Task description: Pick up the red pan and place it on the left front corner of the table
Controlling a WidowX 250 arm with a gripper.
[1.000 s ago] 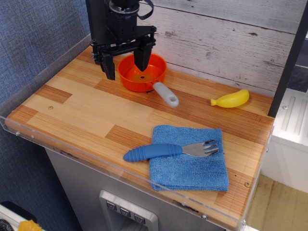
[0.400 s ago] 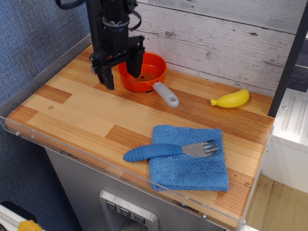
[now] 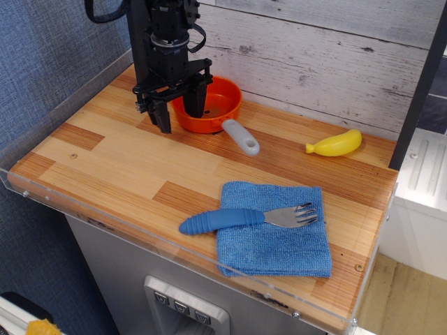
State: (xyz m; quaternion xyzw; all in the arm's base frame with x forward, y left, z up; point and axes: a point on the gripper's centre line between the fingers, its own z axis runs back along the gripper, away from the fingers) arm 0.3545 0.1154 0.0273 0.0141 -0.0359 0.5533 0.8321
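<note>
The red pan [image 3: 216,103] sits at the back left of the wood-plank table [image 3: 133,167], its light-grey handle [image 3: 242,137] pointing toward the front right. My black gripper [image 3: 179,117] hangs over the pan's left rim. Its jaws are open and straddle the rim: one finger [image 3: 195,105] is inside the pan, the other [image 3: 163,118] is outside on the left, near the tabletop. The pan's left part is hidden behind the gripper.
A yellow toy banana [image 3: 336,144] lies at the back right. A blue cloth [image 3: 274,230] with a blue-handled fork [image 3: 237,218] on it lies at the front right. A clear acrylic rim [image 3: 42,199] edges the table. A grey plank wall stands behind.
The gripper has come down and its jaws have narrowed around the pan's left rim. The pan has not moved.
</note>
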